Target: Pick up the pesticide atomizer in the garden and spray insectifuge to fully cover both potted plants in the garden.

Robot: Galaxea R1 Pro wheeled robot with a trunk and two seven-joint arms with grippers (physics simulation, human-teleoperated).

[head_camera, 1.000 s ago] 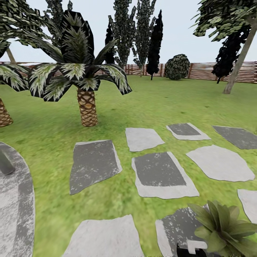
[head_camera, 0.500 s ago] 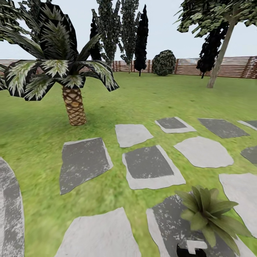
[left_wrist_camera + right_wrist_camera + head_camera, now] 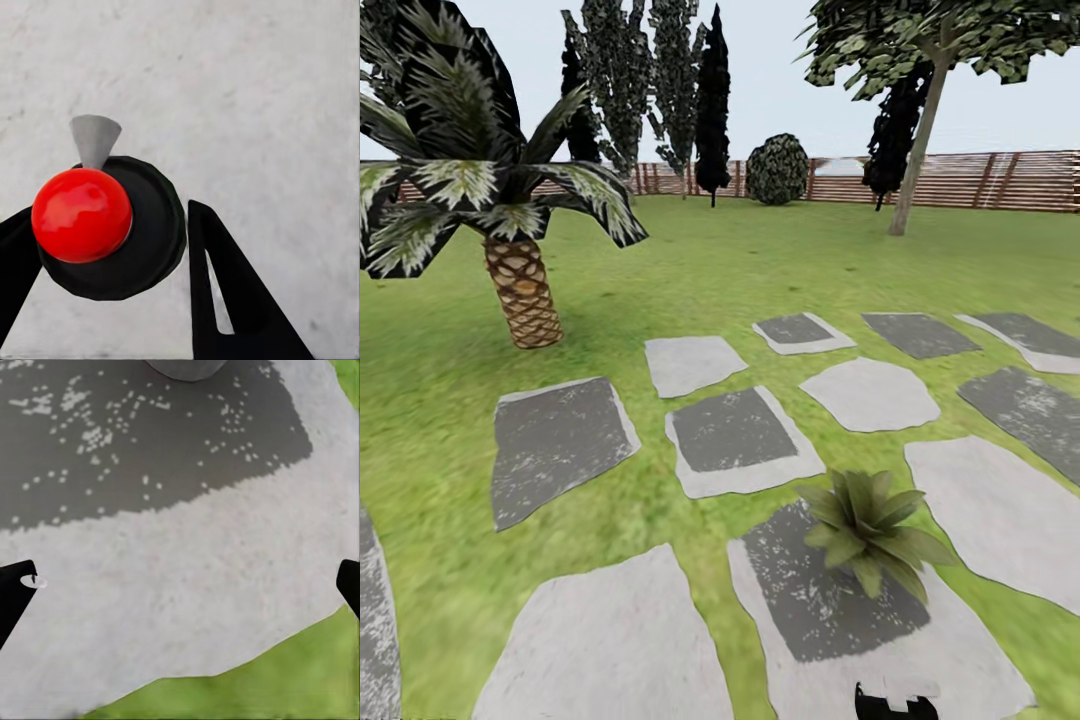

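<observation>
In the left wrist view, my left gripper [image 3: 109, 214] has its black fingers [image 3: 225, 300] closed against both sides of the pesticide atomizer [image 3: 150, 232], seen from above as a black round top with a red ball and a pale grey cone nozzle. Pale stone lies beneath it. One potted plant [image 3: 870, 530], a low rosette of pointed green leaves, stands on a dark-centred stepping stone [image 3: 810, 610] at the lower right of the head view. My right gripper [image 3: 180, 589] is open and empty over that kind of stone, with a grey rounded pot edge [image 3: 186, 366] just ahead.
Grey stepping stones [image 3: 735, 440] spread across the lawn. A scaly-trunked palm [image 3: 520, 290] stands at the left, a thin-trunked tree [image 3: 915, 150] further back, and a slatted brown fence [image 3: 980, 180] closes the far side. A black robot part [image 3: 895, 705] shows at the bottom edge.
The head camera has turned, so the whole scene slid left and up. The potted plant now sits nearer the middle, fully in view.
</observation>
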